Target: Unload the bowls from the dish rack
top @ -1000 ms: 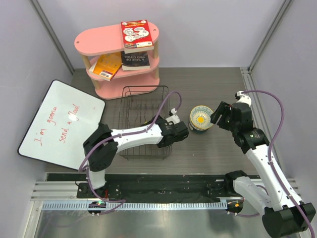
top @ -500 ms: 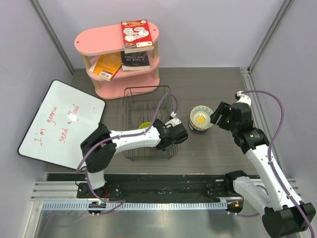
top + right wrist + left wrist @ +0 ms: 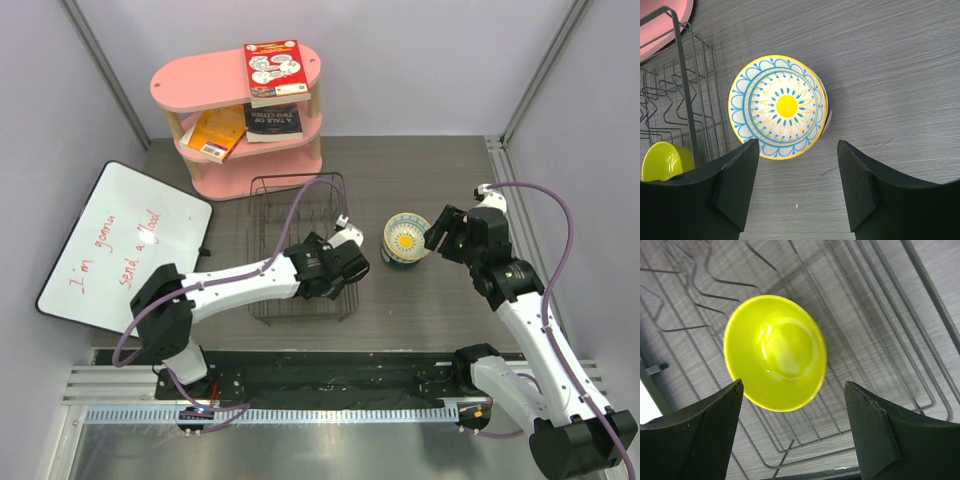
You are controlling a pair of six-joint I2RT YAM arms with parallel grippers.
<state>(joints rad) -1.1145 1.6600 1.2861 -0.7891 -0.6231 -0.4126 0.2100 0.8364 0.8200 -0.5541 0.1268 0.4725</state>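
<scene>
Left gripper [image 3: 792,390] spread, pinching nothing. Yellow bowl [image 3: 775,352] lies in the rack [image 3: 290,200], just beyond the fingertips, centred between them. Right gripper [image 3: 796,150] likewise spread. Patterned bowl [image 3: 777,106] sits on the table [image 3: 890,75] just past its tips.

a dark grey wood-grain tabletop [image 3: 420,170] carries four things. a pink three-tier oval shelf [image 3: 200,82] stands at the far left. just in front of it sits a rectangular black wire dish rack [image 3: 295,177]. a teal-and-white round bowl with an orange centre [image 3: 406,238] stands upright right of the rack, near but apart. a white board with red handwriting [image 3: 120,250] lies over the left edge.
</scene>
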